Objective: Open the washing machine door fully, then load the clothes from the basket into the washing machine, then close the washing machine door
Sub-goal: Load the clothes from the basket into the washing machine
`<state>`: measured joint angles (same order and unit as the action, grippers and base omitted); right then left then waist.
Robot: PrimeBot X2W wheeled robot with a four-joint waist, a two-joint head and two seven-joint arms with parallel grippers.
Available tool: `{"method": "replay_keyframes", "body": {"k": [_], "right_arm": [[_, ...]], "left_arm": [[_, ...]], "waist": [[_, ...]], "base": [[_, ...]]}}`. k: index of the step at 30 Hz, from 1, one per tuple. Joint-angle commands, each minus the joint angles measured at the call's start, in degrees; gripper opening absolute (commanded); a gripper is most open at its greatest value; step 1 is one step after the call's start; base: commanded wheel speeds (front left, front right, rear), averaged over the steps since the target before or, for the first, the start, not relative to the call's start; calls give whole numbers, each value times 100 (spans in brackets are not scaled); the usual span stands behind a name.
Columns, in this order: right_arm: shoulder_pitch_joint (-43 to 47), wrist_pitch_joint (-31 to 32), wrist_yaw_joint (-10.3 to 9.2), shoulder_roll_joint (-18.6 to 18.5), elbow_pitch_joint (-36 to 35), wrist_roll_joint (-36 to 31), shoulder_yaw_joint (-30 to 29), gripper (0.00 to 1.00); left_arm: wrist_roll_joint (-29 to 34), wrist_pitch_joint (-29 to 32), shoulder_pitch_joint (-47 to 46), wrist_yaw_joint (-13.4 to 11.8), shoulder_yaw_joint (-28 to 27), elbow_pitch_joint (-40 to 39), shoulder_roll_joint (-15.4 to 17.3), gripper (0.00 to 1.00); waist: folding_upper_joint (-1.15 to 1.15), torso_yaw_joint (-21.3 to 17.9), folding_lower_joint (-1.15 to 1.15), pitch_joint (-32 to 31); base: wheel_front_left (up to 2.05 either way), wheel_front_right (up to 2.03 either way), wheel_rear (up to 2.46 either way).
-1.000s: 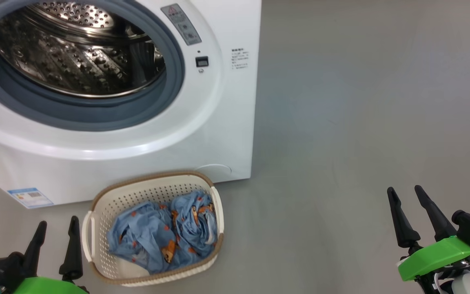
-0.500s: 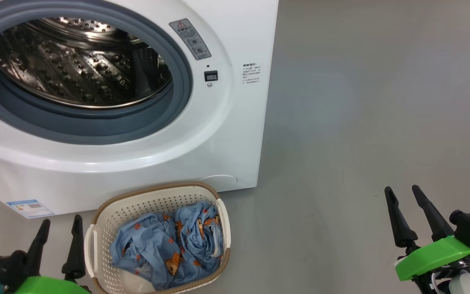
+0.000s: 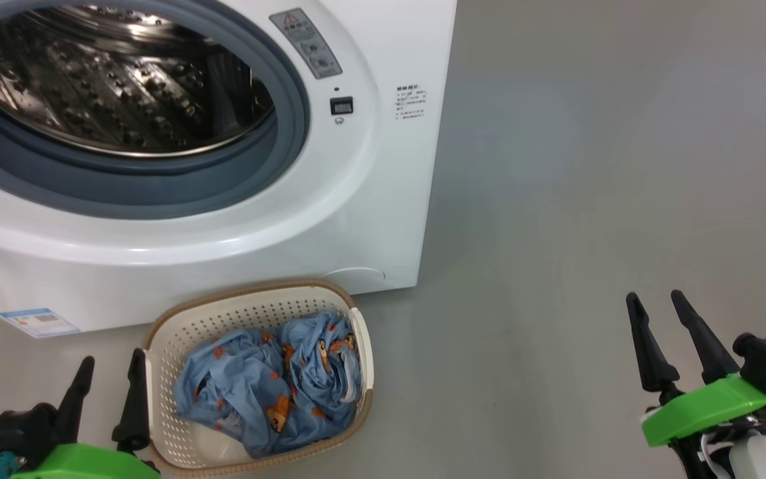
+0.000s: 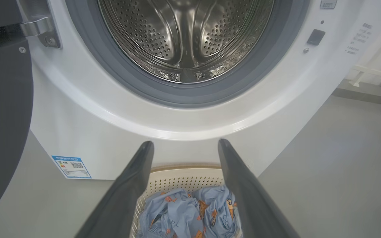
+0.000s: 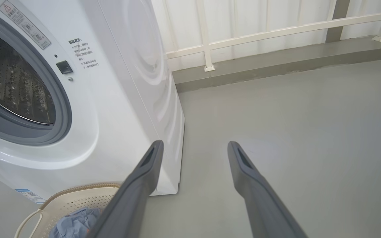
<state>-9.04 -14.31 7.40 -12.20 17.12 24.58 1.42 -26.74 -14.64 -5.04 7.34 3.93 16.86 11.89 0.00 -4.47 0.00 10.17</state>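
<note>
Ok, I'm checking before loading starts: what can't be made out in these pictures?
- Washing machine door: left wrist view, cut off by the left edge.
- Blue label: left wrist view, print too small.
- Clothes: head view, bunched in the basket; count unclear.

The head view looks steeply down from in front of the washing machine (image 3: 370,199), close enough that the drum (image 3: 110,86) is cut off at the upper left of the frame. The basket (image 3: 237,313) lies low and left of centre, with the left end effector (image 3: 112,360) at lower left and the right end effector (image 3: 654,301) at lower right. The left wrist view sits lower and nearer, facing almost straight into the drum, with the washing machine door (image 4: 2,115) along its left edge. The right wrist view faces the washing machine's front corner obliquely, with the floor (image 5: 293,115) across its right half and a white railing (image 5: 276,31) on top. All three views share the washing machine's front and the basket.
</note>
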Motion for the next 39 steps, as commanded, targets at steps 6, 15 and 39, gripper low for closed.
{"method": "replay_keyframes", "body": {"k": [6,15,39], "right_arm": [[-287,-69,9,63,-205,-106,121,100],[-595,-69,9,218,-227,-144,136,100],[-1763,-69,9,697,-451,-260,312,100]], "left_arm": [[97,-36,-418,14,-161,418,18,100],[188,-36,-924,14,-22,1195,-29,100],[-463,-21,-3656,14,2035,3873,721,100]], "waist": [[0,-64,0,416],[0,-166,0,1066],[0,-511,0,3018]], "base": [[0,0,0],[0,0,0],[0,0,0]]}}
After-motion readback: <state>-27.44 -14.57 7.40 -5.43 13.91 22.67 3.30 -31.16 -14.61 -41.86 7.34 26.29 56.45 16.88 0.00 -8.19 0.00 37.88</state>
